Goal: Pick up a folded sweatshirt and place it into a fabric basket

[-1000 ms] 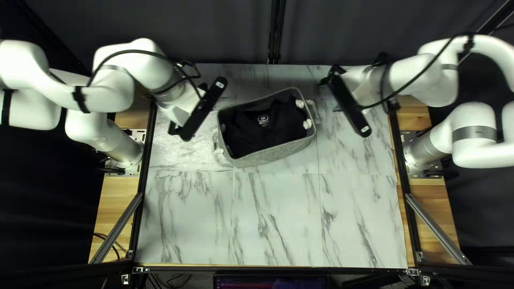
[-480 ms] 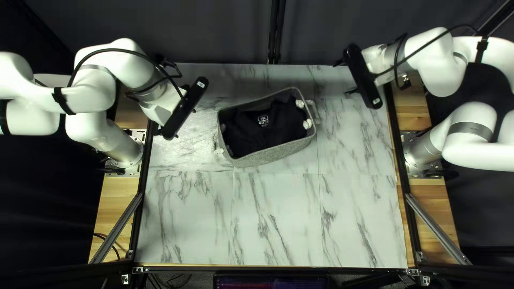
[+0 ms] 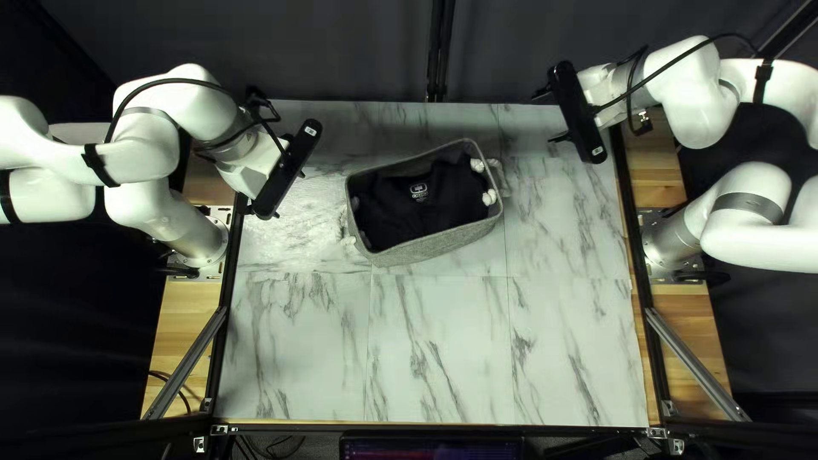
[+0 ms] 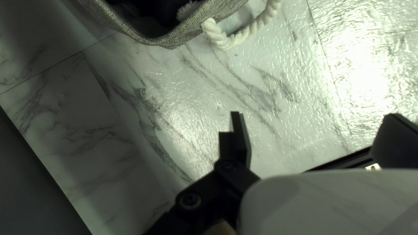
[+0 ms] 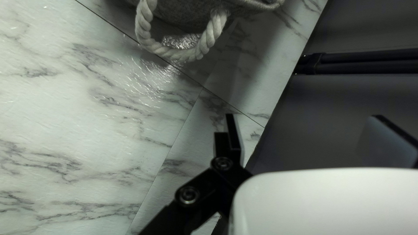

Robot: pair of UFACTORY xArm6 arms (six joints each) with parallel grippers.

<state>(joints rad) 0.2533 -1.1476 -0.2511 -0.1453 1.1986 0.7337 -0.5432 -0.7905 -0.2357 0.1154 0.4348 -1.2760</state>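
We find the dark sweatshirt (image 3: 417,215) seated inside the fabric basket (image 3: 434,246), folds uneven, white print facing up. We find the basket grey, oblong, open-topped and upright, slanted on the tabletop (image 3: 443,341), with white rope handles (image 5: 174,54) at its ends.

This is a robotics lab, or a work cell fitted out like one, arranged around a marble-patterned table (image 3: 439,341). At the table's left and right edges, white jointed arms (image 3: 200,230) stand on metal plates (image 3: 219,213) over wooden boards (image 3: 183,311), with black cables (image 3: 175,81) strapped along them. A black metal frame (image 3: 224,307) borders the table, braced by slanting struts (image 3: 187,362). Beyond its far edge hangs a dark curtain (image 3: 341,51); by its near edge sit a lit screen (image 3: 430,447) and loose wires (image 3: 277,443).
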